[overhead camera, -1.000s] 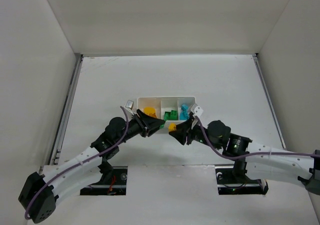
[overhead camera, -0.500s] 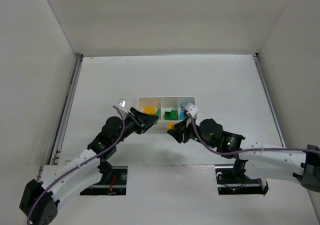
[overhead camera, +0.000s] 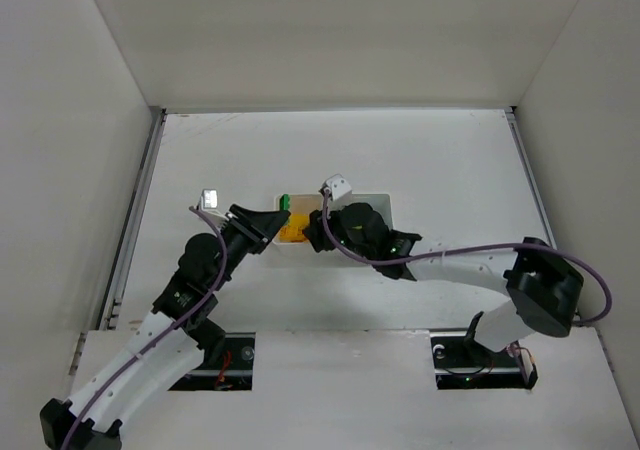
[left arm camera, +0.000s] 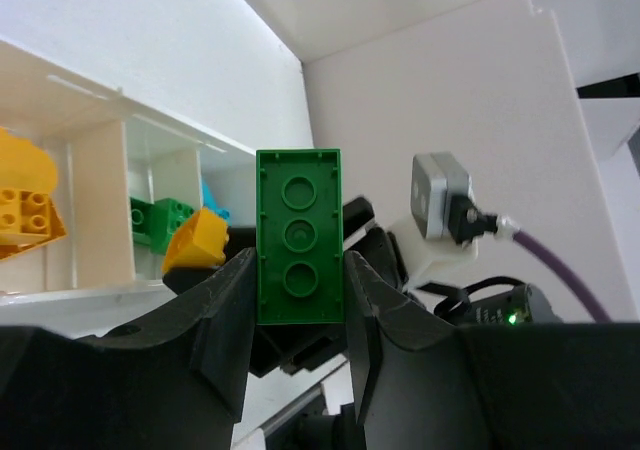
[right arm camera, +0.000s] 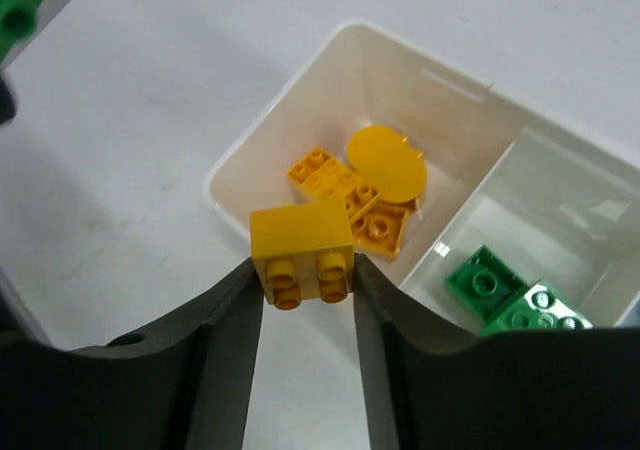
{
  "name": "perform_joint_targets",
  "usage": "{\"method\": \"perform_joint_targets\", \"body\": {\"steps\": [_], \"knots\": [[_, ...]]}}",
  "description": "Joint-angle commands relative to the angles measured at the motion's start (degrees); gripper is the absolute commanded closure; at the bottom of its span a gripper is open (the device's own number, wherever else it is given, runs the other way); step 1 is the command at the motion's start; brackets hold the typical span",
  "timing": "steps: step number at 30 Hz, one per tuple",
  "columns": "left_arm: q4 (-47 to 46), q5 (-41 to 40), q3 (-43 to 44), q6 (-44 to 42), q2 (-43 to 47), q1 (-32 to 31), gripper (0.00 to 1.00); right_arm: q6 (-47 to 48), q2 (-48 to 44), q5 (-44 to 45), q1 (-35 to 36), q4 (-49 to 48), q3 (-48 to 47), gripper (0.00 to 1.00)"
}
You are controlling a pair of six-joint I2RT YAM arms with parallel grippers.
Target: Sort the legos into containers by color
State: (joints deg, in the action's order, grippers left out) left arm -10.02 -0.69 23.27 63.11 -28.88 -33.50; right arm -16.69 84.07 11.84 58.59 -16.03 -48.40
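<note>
My left gripper (left arm camera: pixel 295 290) is shut on a long green lego (left arm camera: pixel 298 236), held up left of the white tray (overhead camera: pixel 385 198); in the top view the green lego (overhead camera: pixel 285 201) shows at the tray's left corner. My right gripper (right arm camera: pixel 303 285) is opening around a yellow lego (right arm camera: pixel 301 250) above the tray's near-left rim (right arm camera: pixel 250 145). The left compartment holds several yellow legos (right arm camera: pixel 375 185); the middle compartment holds green legos (right arm camera: pixel 500 292). In the left wrist view I see yellow legos (left arm camera: pixel 25 210), green legos (left arm camera: pixel 155 220) and a bit of cyan lego (left arm camera: pixel 212 198) through the tray walls.
White walls enclose the white table (overhead camera: pixel 450 160). The right arm (overhead camera: pixel 450 267) reaches across in front of the tray and hides most of it in the top view.
Both grippers moved left, the left one up and the right one down. The right gripper carried the yellow lego from in front of the tray to over its left compartment; the left gripper drew back left with the green lego.
</note>
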Motion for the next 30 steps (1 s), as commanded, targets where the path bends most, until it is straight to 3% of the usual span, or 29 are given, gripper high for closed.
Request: {"method": "perform_joint_targets", "body": {"steps": [1,4,9,12,16,18,24,30], "knots": [[2.1,-2.7,1.1,-2.2,0.6,0.7,0.79,-0.8,3.1,2.8,-1.6,-4.8,-5.6,0.44],[2.2,-2.5,1.3,-2.6,0.8,1.0,0.78,-0.9,2.9,2.7,-2.5,-4.9,-6.8,0.31],[1.8,-2.3,2.0,-3.5,-1.7,1.0,0.78,-0.7,-2.8,3.5,-4.2,-5.2,-4.1,0.31],[1.0,-2.4,2.5,-4.5,-4.1,-0.5,0.78,-1.2,-8.7,6.6,-5.4,-5.5,1.6,0.44],[-0.8,-3.8,4.2,-7.5,-8.8,-4.2,0.79,-4.1,-19.4,13.6,-8.2,-4.9,11.7,0.74],[-1.7,-4.8,6.1,-9.7,-12.8,-6.9,0.79,-6.0,-24.2,16.0,-10.1,-4.3,16.0,0.79],[-1.9,-9.9,14.8,-17.3,-27.6,-14.3,0.79,-12.7,-34.3,17.3,-16.4,-4.0,25.5,0.73],[-0.4,-10.6,22.4,-19.2,-40.4,-15.2,0.75,-13.7,-34.5,17.0,-16.9,-5.6,27.3,0.61]]}}
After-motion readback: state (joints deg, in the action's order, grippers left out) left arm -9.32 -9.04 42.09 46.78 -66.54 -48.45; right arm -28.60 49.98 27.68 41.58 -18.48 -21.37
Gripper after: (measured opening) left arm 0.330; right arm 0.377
